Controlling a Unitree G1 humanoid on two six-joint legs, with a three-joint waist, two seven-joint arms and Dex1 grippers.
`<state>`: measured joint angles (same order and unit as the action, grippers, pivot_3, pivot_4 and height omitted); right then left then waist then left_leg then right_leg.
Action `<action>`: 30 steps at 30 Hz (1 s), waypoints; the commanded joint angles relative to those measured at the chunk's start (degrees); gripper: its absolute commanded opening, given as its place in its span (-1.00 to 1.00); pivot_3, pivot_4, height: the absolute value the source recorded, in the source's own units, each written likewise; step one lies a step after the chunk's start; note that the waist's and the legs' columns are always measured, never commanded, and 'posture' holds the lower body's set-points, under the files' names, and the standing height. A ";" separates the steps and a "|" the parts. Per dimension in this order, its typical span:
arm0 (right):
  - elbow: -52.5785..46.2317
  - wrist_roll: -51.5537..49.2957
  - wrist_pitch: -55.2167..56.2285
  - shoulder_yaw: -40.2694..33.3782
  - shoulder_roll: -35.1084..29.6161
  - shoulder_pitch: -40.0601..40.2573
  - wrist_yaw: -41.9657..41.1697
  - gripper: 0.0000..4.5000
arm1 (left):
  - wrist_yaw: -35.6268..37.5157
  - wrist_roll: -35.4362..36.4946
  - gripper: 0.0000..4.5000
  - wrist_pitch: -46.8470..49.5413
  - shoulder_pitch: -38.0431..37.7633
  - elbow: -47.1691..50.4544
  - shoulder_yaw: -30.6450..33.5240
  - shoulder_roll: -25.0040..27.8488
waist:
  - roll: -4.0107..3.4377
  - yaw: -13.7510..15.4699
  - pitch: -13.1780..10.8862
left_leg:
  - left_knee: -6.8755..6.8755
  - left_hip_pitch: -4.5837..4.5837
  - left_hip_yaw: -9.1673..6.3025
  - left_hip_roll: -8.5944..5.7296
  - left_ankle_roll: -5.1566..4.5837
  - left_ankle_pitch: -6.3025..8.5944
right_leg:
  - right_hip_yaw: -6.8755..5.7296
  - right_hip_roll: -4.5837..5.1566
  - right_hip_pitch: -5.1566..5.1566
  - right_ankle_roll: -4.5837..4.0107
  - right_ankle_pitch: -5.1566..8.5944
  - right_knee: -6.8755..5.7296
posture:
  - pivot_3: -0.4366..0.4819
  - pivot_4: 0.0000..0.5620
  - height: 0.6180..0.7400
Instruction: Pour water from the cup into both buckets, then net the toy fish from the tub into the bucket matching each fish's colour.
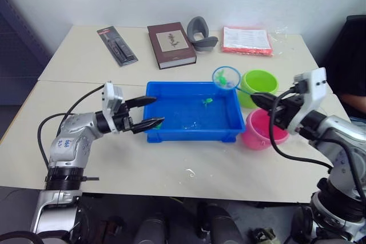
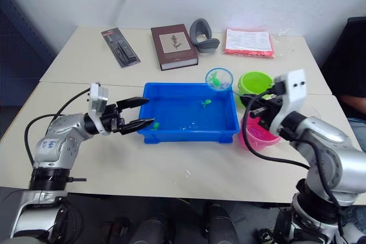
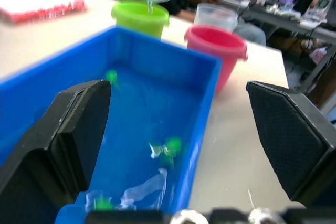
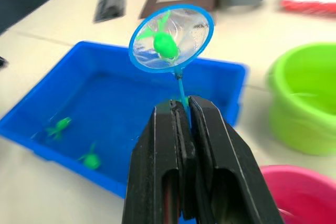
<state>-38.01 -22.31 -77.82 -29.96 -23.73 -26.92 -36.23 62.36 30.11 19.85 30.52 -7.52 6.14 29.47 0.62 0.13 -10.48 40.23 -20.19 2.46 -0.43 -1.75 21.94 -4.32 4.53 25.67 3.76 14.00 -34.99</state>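
Observation:
The blue tub (image 1: pixel 191 133) sits mid-table and holds a few green toy fish (image 1: pixel 207 101). My left gripper (image 1: pixel 155 111) is open, held in the air at the tub's left end. My right gripper (image 1: pixel 258 99) is shut on the net's thin handle. The blue net ring (image 1: pixel 226 77) hangs over the tub's far right corner, next to the green bucket (image 1: pixel 258 81), and carries a green fish (image 4: pixel 165 45). The pink bucket (image 1: pixel 255 134) stands just right of the tub, under my right wrist. Behind the pink bucket the clear cup (image 3: pixel 216 15) shows.
At the table's far side lie a brown book (image 1: pixel 170 44), a black packaged tool (image 1: pixel 117 45), a grey curved object (image 1: pixel 201 34) and a red packet (image 1: pixel 246 40). A person in dark clothes (image 1: pixel 351 55) sits at the right edge. A seam divides the near table from the far one.

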 commanded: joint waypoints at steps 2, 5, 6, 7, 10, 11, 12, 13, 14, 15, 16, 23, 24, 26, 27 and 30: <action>2.92 3.89 10.85 -2.63 -6.99 6.61 3.75 -1.00 | -2.18 -0.91 0.98 1.08 5.44 0.93 -2.12 -1.37 | 0.00 0.17 0.00 | -0.02 0.01 0.05 -0.05 0.00 0.00 | 0.02 -0.02 -0.01 0.01 -0.01 0.01 | -0.05 -0.47 1.00; 7.40 6.68 19.56 -0.84 -8.87 8.49 6.34 -1.00 | -3.00 -0.68 0.98 2.33 7.42 -0.54 -2.29 -2.37 | 0.00 -0.30 0.00 | -0.02 0.06 0.17 -0.09 -0.04 -0.02 | 0.12 -0.04 -0.01 0.05 -0.03 -0.03 | -0.05 -0.47 1.00; 8.72 7.16 21.45 -0.80 -8.67 8.36 7.53 -1.00 | -2.81 -0.95 0.98 2.32 7.78 -0.77 -2.68 -2.42 | 0.00 -0.35 0.00 | -0.03 0.10 0.22 -0.08 -0.04 -0.02 | 0.18 -0.06 -0.01 0.05 -0.03 -0.06 | -0.05 -0.47 1.00; 9.86 7.56 23.12 -0.73 -8.51 8.19 8.55 -1.00 | -2.71 -0.98 0.98 2.47 8.04 -0.84 -2.89 -2.54 | 0.00 -0.38 0.00 | -0.04 0.12 0.24 -0.06 -0.01 -0.04 | 0.19 -0.08 -0.01 0.05 -0.03 -0.09 | -0.05 -0.47 1.00; 12.47 7.87 26.79 -0.18 -8.41 7.88 10.56 -1.00 | -2.66 -1.01 0.98 2.64 8.67 -1.25 -3.09 -2.78 | -0.02 -0.26 0.00 | -0.09 0.20 0.27 -0.02 0.07 -0.09 | 0.23 -0.12 -0.01 0.04 -0.02 -0.13 | -0.05 -0.47 1.00; 13.65 8.27 28.40 0.49 -8.56 7.78 11.08 -1.00 | -2.64 -1.00 0.98 2.70 8.82 -1.40 -3.12 -2.80 | -0.02 -0.19 0.00 | -0.09 0.18 0.26 -0.02 0.07 -0.10 | 0.22 -0.11 -0.01 0.04 -0.02 -0.13 | -0.05 -0.47 1.00; 14.61 8.64 29.81 1.23 -8.87 7.80 11.33 -1.00 | -2.63 -1.00 0.98 2.76 8.90 -1.47 -3.16 -2.81 | -0.02 -0.17 0.00 | -0.08 0.17 0.26 -0.02 0.06 -0.10 | 0.22 -0.10 -0.01 0.04 -0.02 -0.12 | -0.05 -0.47 1.00; 15.24 8.82 30.81 1.77 -9.13 7.87 11.51 -1.00 | -2.60 -1.00 0.98 2.80 8.93 -1.51 -3.17 -2.82 | -0.02 -0.17 0.00 | -0.08 0.16 0.26 -0.02 0.06 -0.10 | 0.23 -0.09 -0.01 0.04 -0.02 -0.10 | -0.05 -0.47 1.00; 16.18 9.39 32.37 2.85 -9.53 7.87 11.55 -1.00 | -2.59 -0.96 0.98 2.95 8.91 -1.39 -3.23 -2.85 | -0.02 -0.16 0.00 | -0.08 0.16 0.26 -0.03 0.06 -0.10 | 0.23 -0.08 -0.01 0.04 -0.02 -0.10 | -0.05 -0.47 1.00; 16.81 9.66 33.47 3.57 -9.83 7.91 11.60 -1.00 | -2.59 -0.93 0.98 3.06 8.88 -1.27 -3.26 -2.87 | -0.02 -0.16 0.00 | -0.08 0.15 0.26 -0.03 0.05 -0.10 | 0.23 -0.08 -0.01 0.04 -0.02 -0.09 | -0.05 -0.47 1.00; 18.00 10.48 35.14 4.75 -10.30 7.92 11.68 -1.00 | -2.56 -0.85 0.98 3.25 8.87 -1.10 -3.32 -2.89 | -0.02 -0.16 0.00 | -0.08 0.14 0.26 -0.03 0.05 -0.11 | 0.23 -0.07 -0.01 0.05 -0.03 -0.09 | -0.05 -0.47 1.00; 24.27 15.25 43.79 9.65 -13.20 8.14 13.33 -1.00 | -1.83 -0.57 0.98 3.22 8.35 -0.37 -3.52 -2.74 | -0.02 -0.09 0.00 | -0.07 0.13 0.26 -0.03 0.04 -0.11 | 0.21 -0.07 -0.01 0.05 -0.03 -0.08 | -0.05 -0.47 1.00; 25.60 18.75 47.30 12.05 -15.32 8.72 13.84 -1.00 | -1.65 -0.66 0.98 2.98 8.07 -0.22 -3.58 -2.66 | -0.02 -0.09 0.00 | -0.07 0.13 0.25 -0.03 0.04 -0.11 | 0.20 -0.07 -0.01 0.05 -0.03 -0.07 | -0.05 -0.47 1.00; 28.40 25.52 54.54 16.65 -19.50 9.91 14.69 -1.00 | -1.34 -0.74 0.98 2.62 7.61 0.00 -3.66 -2.61 | -0.03 -0.10 0.00 | -0.07 0.12 0.27 -0.04 0.04 -0.11 | 0.22 -0.06 0.00 0.05 -0.03 -0.07 | -0.05 -0.47 1.00; 29.60 27.63 57.39 18.24 -20.90 10.20 15.01 -1.00 | -1.17 -0.82 0.98 2.39 7.43 0.07 -3.73 -2.60 | -0.03 -0.12 0.00 | -0.07 0.12 0.26 -0.04 0.04 -0.11 | 0.21 -0.06 0.00 0.05 -0.03 -0.06 | -0.05 -0.47 1.00; 34.17 35.62 65.83 23.26 -25.35 9.90 17.79 -1.00 | -1.23 -0.82 0.98 1.74 7.06 -0.26 -3.54 -3.08 | -0.03 -0.15 0.00 | -0.07 0.12 0.26 -0.04 0.04 -0.11 | 0.21 -0.07 0.00 0.05 -0.03 -0.04 | -0.05 -0.47 1.00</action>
<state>-4.76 8.49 -17.49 -8.05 -46.69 -16.77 -20.43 60.86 28.91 22.74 37.63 -9.62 2.12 26.64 0.59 -0.02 -10.48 40.16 -20.06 2.73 -0.47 -1.71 21.82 -4.10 4.46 25.66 3.81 13.97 -35.05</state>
